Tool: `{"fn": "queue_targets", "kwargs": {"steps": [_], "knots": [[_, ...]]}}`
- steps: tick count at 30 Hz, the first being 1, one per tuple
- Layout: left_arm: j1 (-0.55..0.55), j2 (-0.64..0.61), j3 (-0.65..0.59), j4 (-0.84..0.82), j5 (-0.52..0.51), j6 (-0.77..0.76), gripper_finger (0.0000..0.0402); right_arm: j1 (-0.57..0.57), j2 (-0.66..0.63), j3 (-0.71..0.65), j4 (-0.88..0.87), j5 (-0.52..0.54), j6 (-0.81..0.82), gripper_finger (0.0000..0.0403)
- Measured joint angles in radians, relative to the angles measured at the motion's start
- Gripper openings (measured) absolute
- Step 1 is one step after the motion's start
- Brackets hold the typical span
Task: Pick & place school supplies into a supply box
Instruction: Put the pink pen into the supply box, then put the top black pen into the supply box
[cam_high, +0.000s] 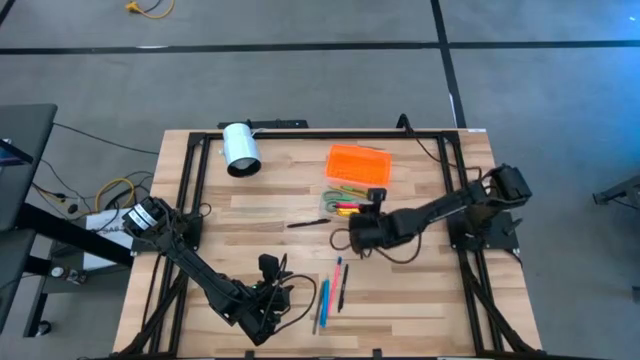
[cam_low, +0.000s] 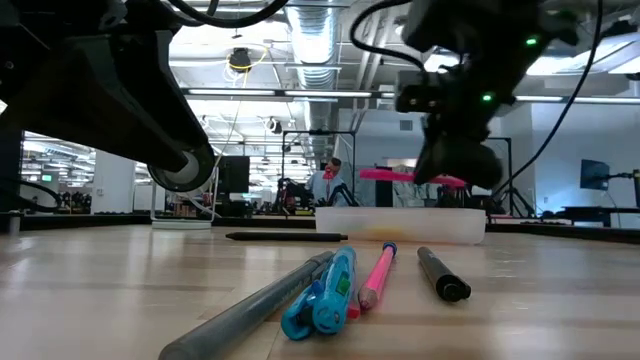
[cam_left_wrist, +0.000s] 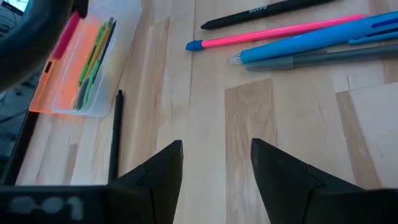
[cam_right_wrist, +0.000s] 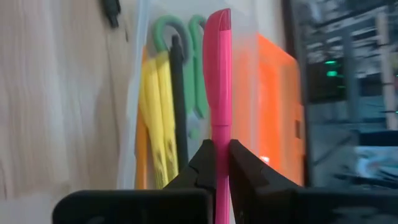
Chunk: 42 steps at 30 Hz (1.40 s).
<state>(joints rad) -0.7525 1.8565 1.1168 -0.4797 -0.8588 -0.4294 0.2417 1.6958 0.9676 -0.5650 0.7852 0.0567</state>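
My right gripper (cam_right_wrist: 219, 163) clamped on pink pen (cam_right_wrist: 217, 68); supply box (cam_right_wrist: 277, 93) directly beneath, its length parallel to pen. Left gripper (cam_left_wrist: 216, 165) open, idle.

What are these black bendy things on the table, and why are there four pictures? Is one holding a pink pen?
They are two robot arms, each ending in a two-fingered end effector. One picture looks down from above, one looks across at table height, and two come from little cameras on the arms' wrists.

Yes: the right end effector pinches a pink pen just above the supply box, a clear case with an orange lid. Yellow pencils and green-handled scissors already lie inside.

The left end effector is open and empty, near the front edge of the wooden table. Still on the table: a blue pen, a pink pencil, a grey pen and two black pens. A white cylinder lies at the back.
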Motion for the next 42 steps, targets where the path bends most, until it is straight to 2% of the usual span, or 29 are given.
{"fn": "queue_targets", "kwargs": {"steps": [8, 16, 21, 29, 35, 42], "knots": [[-0.002, 0.000, 0.000, 0.000, 0.035, -0.011, 0.0180, -0.048, 0.000, 0.000, 0.079, -0.037, -0.067, 0.0003], [-0.002, 0.000, 0.000, 0.000, 0.037, -0.044, 0.0180, -0.072, 0.000, 0.000, 0.081, -0.077, -0.023, 0.0015], [-0.002, 0.000, 0.000, 0.000, 0.037, -0.045, 0.0180, -0.110, 0.000, 0.000, 0.080, -0.087, 0.038, 0.0063], [-0.002, 0.000, 0.000, 0.000, 0.038, -0.047, 0.0180, -0.123, 0.000, 0.000, 0.079, -0.128, 0.041, 0.0154], [-0.002, 0.000, 0.000, -0.003, 0.035, -0.038, 0.0180, -0.043, 0.000, 0.000, 0.084, -0.055, 0.048, 0.0178], [0.028, 0.000, 0.000, -0.023, -0.014, -0.023, 0.0180, 0.142, 0.000, 0.000, 0.126, -0.045, 0.102, 0.0157]]}}
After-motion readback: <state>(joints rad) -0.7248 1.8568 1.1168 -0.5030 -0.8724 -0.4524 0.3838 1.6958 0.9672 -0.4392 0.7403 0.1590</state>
